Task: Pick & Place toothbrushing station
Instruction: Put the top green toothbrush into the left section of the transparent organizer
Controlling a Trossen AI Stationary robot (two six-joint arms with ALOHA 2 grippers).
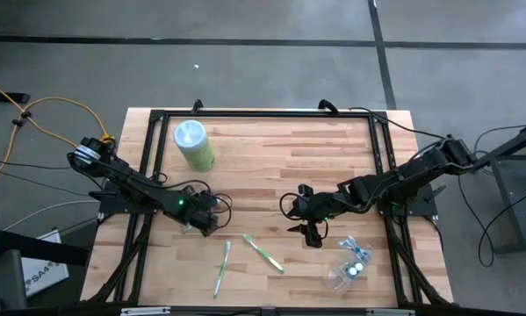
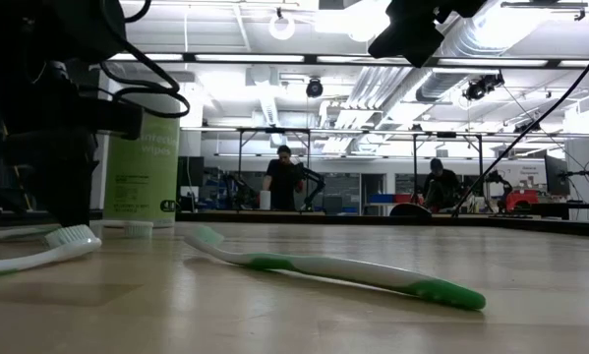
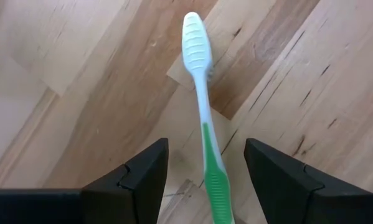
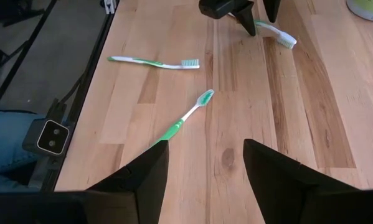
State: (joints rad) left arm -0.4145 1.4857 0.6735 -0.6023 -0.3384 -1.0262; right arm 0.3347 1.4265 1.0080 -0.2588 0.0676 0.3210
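Straddling a green-and-white brush (image 3: pixel 202 106), the left claw (image 3: pixel 206 146) stands part open with one finger on each side of the handle and nothing yet gripped. This brush lies flat on the table (image 1: pixel 271 158), left of centre.

To grasp well, judged from this pose:
- Keep the handle centred between the fingers.
- Descend squarely until the fingertips reach the wood.
- Close on the thicker green part, not the slim white neck.

The right claw (image 1: pixel 311 233) waits open and empty near mid-table.

Count:
- Three brushes: this one and two loose ones (image 1: pixel 222 268) (image 1: pixel 263 253) near the front edge.
- One clear cup (image 1: pixel 350 268) at front right, with blue contents too small to tell.
- One canister (image 1: pixel 194 145).
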